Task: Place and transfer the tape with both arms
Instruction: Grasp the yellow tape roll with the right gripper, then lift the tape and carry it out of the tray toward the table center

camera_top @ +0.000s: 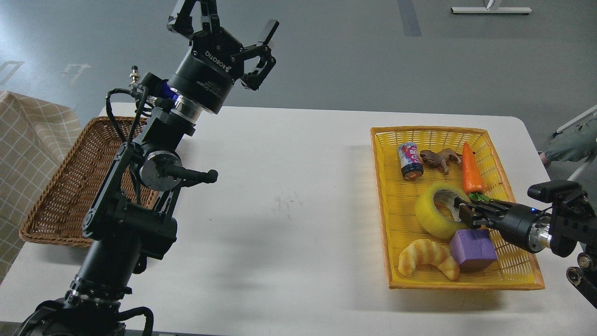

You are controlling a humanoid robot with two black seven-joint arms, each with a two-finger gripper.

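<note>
The tape, a translucent yellow roll with a grey-white core, is tilted up on its edge in the yellow basket at the right. My right gripper reaches in from the right, with its fingers closed over the roll's right wall, one inside the core. My left gripper is open and empty, held high above the table's far left, well away from the tape.
The yellow basket also holds a croissant, a purple block, a carrot, a can and a brown toy animal. A brown wicker basket sits at the left on the white table.
</note>
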